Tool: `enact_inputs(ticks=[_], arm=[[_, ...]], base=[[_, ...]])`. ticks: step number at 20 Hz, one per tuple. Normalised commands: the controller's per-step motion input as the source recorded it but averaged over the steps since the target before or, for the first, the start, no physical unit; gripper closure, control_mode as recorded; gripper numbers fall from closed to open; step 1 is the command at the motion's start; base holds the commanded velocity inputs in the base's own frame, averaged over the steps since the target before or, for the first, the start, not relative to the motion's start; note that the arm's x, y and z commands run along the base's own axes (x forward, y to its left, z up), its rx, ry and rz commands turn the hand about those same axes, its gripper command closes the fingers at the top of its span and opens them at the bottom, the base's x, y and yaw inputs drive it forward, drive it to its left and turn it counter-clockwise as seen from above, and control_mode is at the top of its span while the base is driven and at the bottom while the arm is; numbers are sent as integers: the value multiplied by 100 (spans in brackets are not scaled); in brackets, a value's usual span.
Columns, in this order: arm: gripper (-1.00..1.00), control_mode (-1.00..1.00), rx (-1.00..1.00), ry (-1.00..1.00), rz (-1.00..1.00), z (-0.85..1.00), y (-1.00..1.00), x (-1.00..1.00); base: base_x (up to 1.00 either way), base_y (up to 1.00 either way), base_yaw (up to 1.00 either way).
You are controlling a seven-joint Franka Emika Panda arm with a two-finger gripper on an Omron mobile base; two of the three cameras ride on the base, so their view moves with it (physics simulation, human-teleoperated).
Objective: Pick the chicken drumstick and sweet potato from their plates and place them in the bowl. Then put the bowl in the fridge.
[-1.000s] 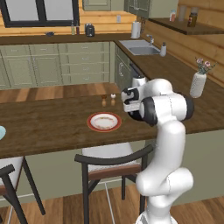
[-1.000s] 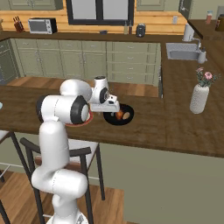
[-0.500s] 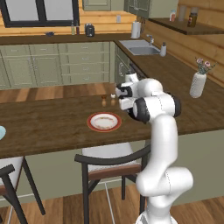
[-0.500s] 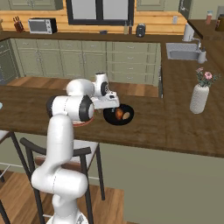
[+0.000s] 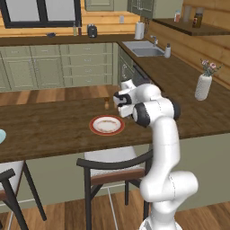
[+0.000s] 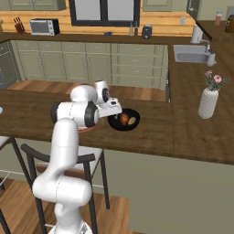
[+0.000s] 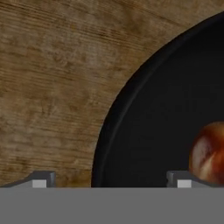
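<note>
1. Hand view: the black bowl (image 7: 175,109) is right under the camera, and its round rim curves across the brown wooden counter (image 7: 52,78).
2. The shiny reddish-brown chicken drumstick (image 7: 210,153) lies inside the bowl, at the right edge of this view.
3. The gripper (image 7: 109,177) has its two tips spread wide apart. One tip is over the wood and the other is over the inside of the bowl, so the rim of the bowl sits between them. Nothing is held.
4. In the right base view the bowl (image 6: 132,125) sits on the counter (image 6: 183,132) just in front of the hand. The drumstick (image 6: 124,119) and the pale orange sweet potato (image 6: 132,120) lie side by side in it, touching or nearly so.
5. The gripper (image 6: 114,111) is low at the near left edge of the bowl.
6. In the left base view the cream plate with the red rim (image 5: 107,125) sits on the counter just beside the arm, with nothing on it.
7. A bit of the light blue plate (image 5: 1,135) peeks in at the far left edge, well apart from the cream one.
8. A white vase with flowers (image 6: 208,101) stands on the counter to the right, well apart from the bowl.
9. A dark chair (image 5: 114,168) stands in front of the counter, next to the white arm.
</note>
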Motion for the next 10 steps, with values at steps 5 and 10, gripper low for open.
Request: enact_inputs(ticks=[5,10], arm=[[-100,-100,0,5,2,-15,-9,14],[-100,-100,0,5,0,-28,0,0]], base=[[0,0,0],[0,0,0]])
